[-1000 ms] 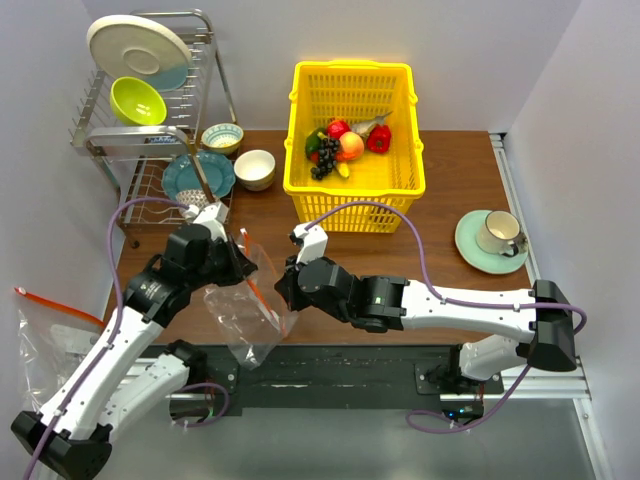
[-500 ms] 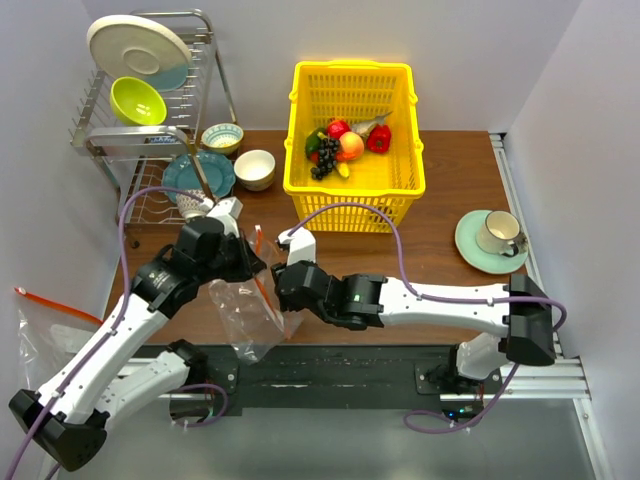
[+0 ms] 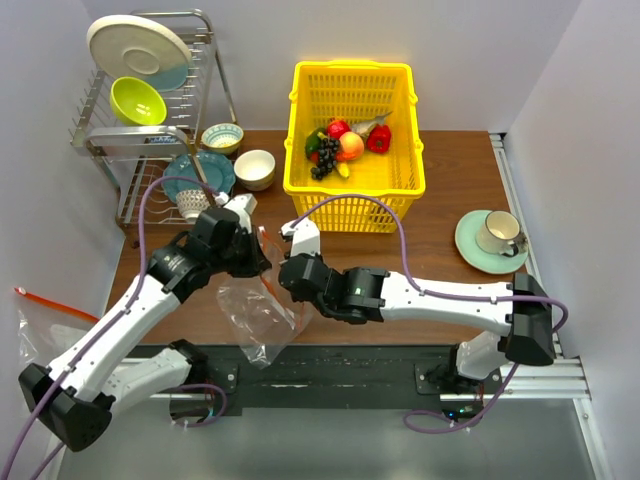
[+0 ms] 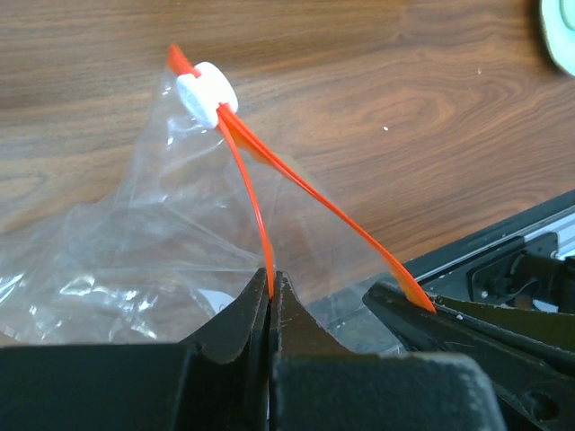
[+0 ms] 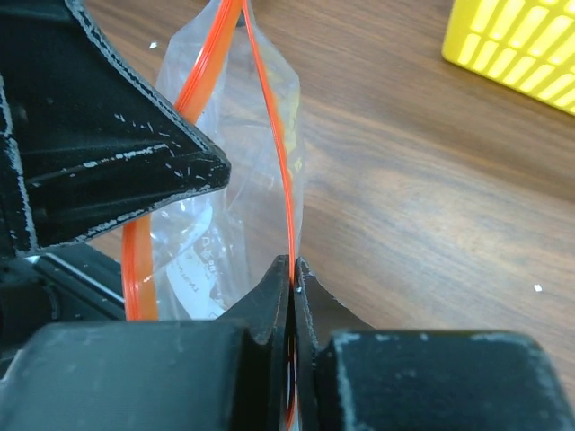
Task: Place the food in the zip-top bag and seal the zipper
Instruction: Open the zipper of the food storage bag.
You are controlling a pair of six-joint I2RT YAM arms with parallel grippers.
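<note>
You've got left gripper [image 4: 270, 283] and right gripper [image 5: 294, 269] each clamped shut on one zipper [image 5: 137, 269] lip, zip-top bag [image 3: 248, 315] between them over the near edge of the surface [image 3: 450, 180]; spread evenly, mouth up, food [image 3: 340, 145] sits in basket [image 3: 350, 80].

We see a brown wooden table [image 3: 450, 170] carrying a yellow basket [image 3: 352, 208] towards its back, a patterned bowl [image 3: 222, 138] and a white bowl [image 3: 255, 168] just left of that basket, and a green saucer [image 3: 472, 252] to the basket's right, nearer us.
</note>
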